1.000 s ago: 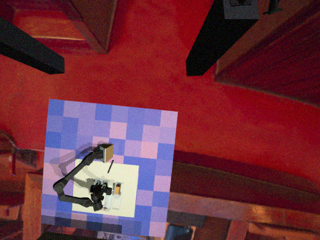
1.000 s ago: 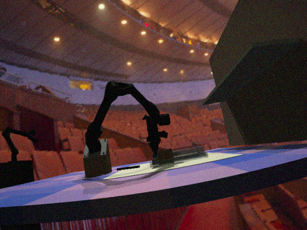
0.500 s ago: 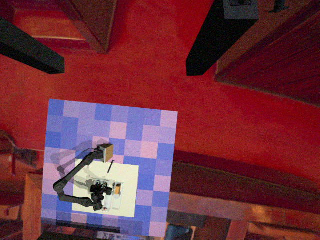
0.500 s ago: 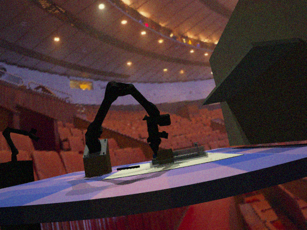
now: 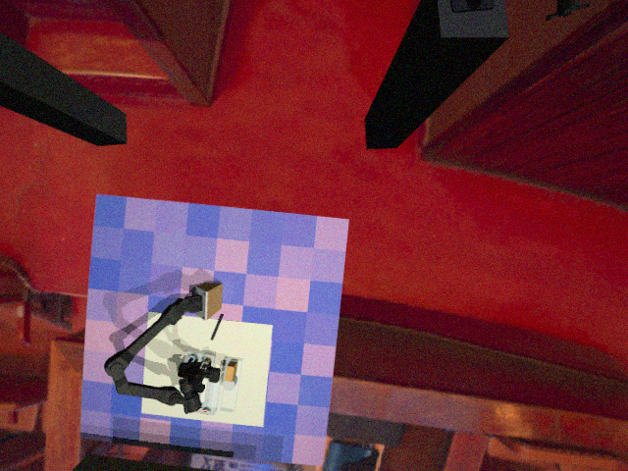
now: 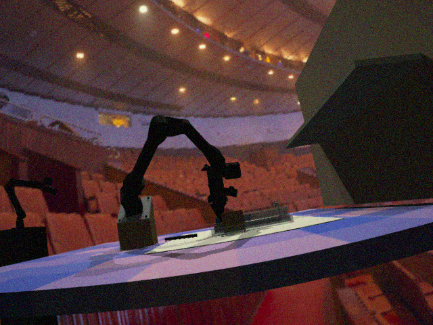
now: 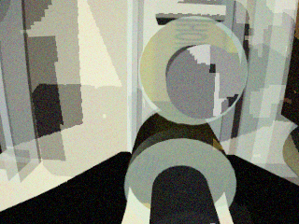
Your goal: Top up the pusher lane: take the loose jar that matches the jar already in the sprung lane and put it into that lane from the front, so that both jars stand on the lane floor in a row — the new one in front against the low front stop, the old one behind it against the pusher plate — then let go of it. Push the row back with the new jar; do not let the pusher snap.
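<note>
One six-joint arm rises from a tan base block at about the middle of the 12 o'clock edge of a cream mat, which lies on a table top chequered in blue, violet and pink. From the base the arm sweeps out towards 8 o'clock, bends at the elbow and returns towards 3 o'clock, ending over a clear plastic lane fixture near the mat's centre. In the exterior view the arm forms a high arch and its wrist points straight down at the near end of the fixture.

The gripper is pinched on the loose jar, a clear jar with a dark lid, seen from above in the wrist view at 6 o'clock of the frame; the black fingers flank it on both sides. Directly beyond it, at 12 o'clock, stands a second jar of the same clear, round form, between the translucent lane walls. Whether the two jars touch cannot be told, since their outlines overlap in this view. Whether the held jar rests on the lane floor also cannot be told.

In the top view an amber-coloured item stands in the neighbouring lane, at 3 o'clock of the gripper. A thin dark rod lies on the mat between the base block and the fixture, apart from both.
</note>
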You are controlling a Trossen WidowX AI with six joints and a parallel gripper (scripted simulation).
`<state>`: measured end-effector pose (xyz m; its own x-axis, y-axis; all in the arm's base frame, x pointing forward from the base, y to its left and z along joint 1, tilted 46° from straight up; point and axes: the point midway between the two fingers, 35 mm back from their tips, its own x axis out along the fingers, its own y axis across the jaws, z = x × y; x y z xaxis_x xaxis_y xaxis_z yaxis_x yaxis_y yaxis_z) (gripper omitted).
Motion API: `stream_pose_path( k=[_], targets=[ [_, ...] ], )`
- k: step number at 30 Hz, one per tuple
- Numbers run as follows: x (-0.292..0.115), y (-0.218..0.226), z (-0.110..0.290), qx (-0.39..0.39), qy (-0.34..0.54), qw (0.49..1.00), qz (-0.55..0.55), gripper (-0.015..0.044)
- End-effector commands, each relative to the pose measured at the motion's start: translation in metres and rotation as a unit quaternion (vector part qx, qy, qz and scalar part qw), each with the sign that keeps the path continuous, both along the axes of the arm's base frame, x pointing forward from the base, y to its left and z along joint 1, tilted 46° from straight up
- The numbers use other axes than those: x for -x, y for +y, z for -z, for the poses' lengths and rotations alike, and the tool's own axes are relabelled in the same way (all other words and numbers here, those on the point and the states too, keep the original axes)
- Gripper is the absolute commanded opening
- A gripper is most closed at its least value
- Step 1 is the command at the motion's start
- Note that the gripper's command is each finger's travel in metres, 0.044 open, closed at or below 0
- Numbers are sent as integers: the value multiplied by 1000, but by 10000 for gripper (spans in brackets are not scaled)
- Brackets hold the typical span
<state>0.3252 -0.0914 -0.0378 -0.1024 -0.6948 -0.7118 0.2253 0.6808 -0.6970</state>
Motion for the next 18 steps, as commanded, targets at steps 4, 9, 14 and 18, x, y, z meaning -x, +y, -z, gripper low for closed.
stream_pose_path(
  k=[4,9,14,18],
  targets=[
    [-4,-4,-1,7,-9,1000,-1,0],
    [-4,-5,0,7,-9,1000,-1,0],
    [-3,-6,1,7,-9,1000,-1,0],
    [-3,-7,2,7,-9,1000,-1,0]
  ],
)
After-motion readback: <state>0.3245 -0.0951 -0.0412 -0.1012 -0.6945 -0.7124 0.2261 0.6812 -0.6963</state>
